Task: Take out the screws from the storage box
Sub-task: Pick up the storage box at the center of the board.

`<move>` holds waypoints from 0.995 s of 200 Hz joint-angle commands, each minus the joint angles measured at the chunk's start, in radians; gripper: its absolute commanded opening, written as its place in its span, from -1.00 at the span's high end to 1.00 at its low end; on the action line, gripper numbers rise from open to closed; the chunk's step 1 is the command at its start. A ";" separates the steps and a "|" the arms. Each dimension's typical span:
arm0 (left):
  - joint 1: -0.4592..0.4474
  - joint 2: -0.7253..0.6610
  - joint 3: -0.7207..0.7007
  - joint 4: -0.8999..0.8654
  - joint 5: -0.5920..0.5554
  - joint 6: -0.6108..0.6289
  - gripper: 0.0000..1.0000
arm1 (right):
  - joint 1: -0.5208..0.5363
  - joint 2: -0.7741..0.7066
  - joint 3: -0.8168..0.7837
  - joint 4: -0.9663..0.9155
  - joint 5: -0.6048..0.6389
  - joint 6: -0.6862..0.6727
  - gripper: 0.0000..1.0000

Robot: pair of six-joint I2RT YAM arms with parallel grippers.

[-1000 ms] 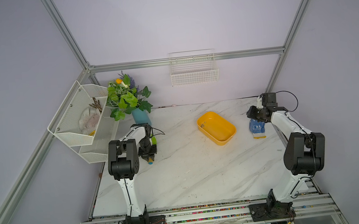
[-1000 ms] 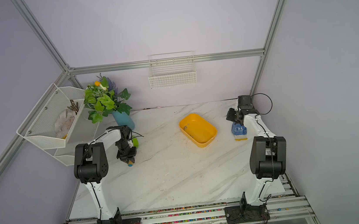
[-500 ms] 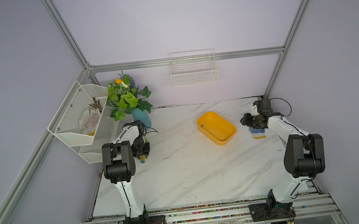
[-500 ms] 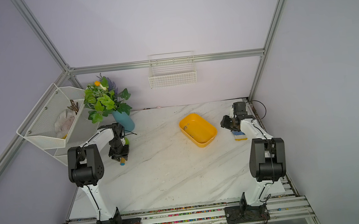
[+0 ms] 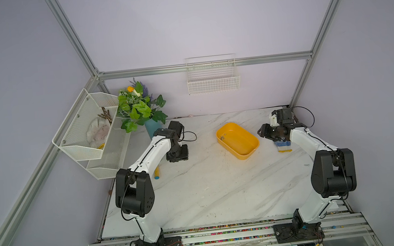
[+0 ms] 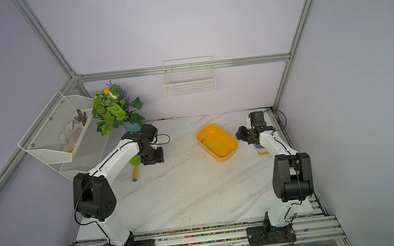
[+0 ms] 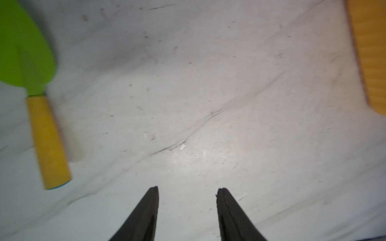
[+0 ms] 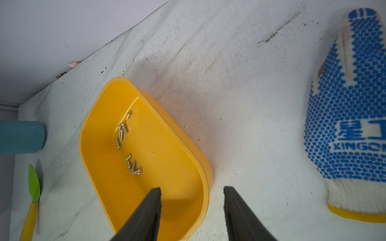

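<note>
The marble counter [image 5: 210,189] carries everything, and both arms have just swung in over it. The left arm [image 5: 149,156] has come away from the shelf side toward the middle. The right arm [image 5: 302,140] has left the spot over the glove [image 8: 353,116] and now reaches for the storage box [image 5: 240,141], which sits on the counter between the arms, nearer the right one.

The left claw [image 7: 187,188] hangs with its jaws apart over bare counter, holding nothing. The little trowel [image 7: 48,141] lies flat, off to one side of it.

The right claw [image 8: 192,187] also has its jaws apart and empty. It hangs in the air just to the right of the box. To my eye, the side items are done with and the real work is only starting: the screws [image 8: 121,133] all still lie on the box floor in two loose clusters.

The left wrist picture is smeared, and the box is only a yellow edge cut off at its border. From above the screws are mere glints. I cannot tell how high the right claw stands over the rim. A grey speck [image 5: 306,165] beside the right arm is too small to name.
</note>
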 commanded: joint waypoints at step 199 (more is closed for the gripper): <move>-0.192 0.442 0.324 0.643 0.226 -0.676 0.17 | 0.015 0.063 0.091 0.019 -0.045 -0.003 -0.07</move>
